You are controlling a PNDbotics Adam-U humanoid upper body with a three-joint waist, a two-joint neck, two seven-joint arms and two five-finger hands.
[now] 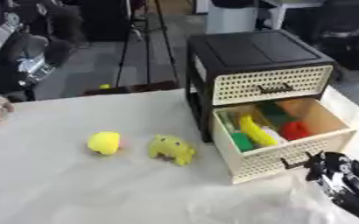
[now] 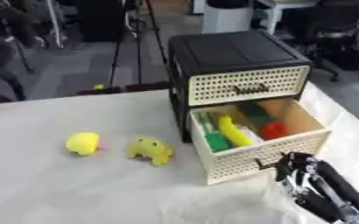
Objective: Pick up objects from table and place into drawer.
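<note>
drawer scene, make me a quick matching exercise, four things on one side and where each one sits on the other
Things:
1. round yellow toy
2. yellow-green plush
3. red item
4. right hand

Places:
A. inside the open lower drawer
B. on the table cloth, farthest left
C. just in front of the open drawer, near its handle
D. on the cloth between the round toy and the drawer unit

Pairs: 1-B, 2-D, 3-A, 4-C
</note>
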